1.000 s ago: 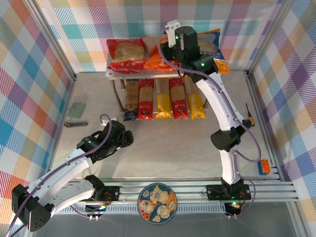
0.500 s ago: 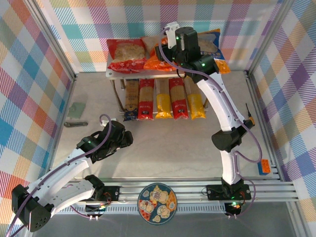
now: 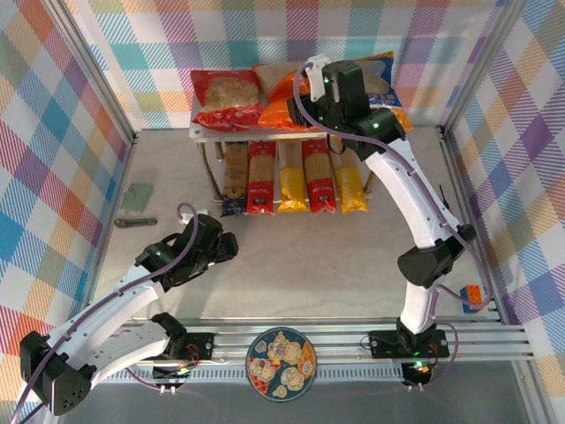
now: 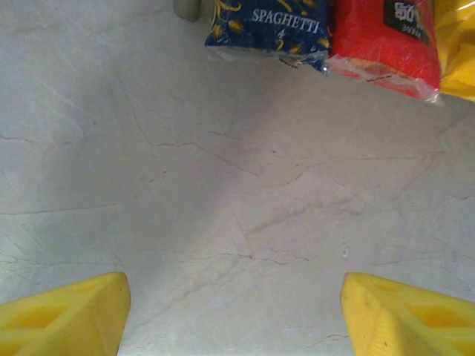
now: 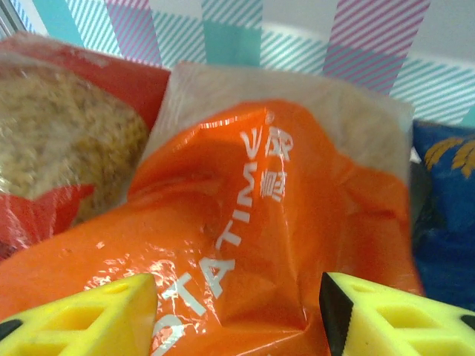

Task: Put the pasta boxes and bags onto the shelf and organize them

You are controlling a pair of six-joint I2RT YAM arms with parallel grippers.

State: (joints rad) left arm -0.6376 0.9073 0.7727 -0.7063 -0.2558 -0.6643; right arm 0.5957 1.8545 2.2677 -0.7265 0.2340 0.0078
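Note:
The shelf stands at the back of the table. On its top lie three bags: red, orange and blue. Below it lie five pasta boxes side by side: tan-brown, red, yellow, red, yellow. My right gripper hovers open just over the orange bag, its fingers apart on either side of a crease, with the red bag to the left and the blue bag to the right. My left gripper stands open over bare table, empty.
In the left wrist view the near ends of the tan-brown pack and a red pack lie just ahead. A pasta-printed plate sits at the near rail. A grey-green pad, a dark tool and a small orange block lie near the side walls.
The right gripper's jaws have widened over the orange bag, and its wrist and elbow have swung to the right. The left arm has hardly moved.

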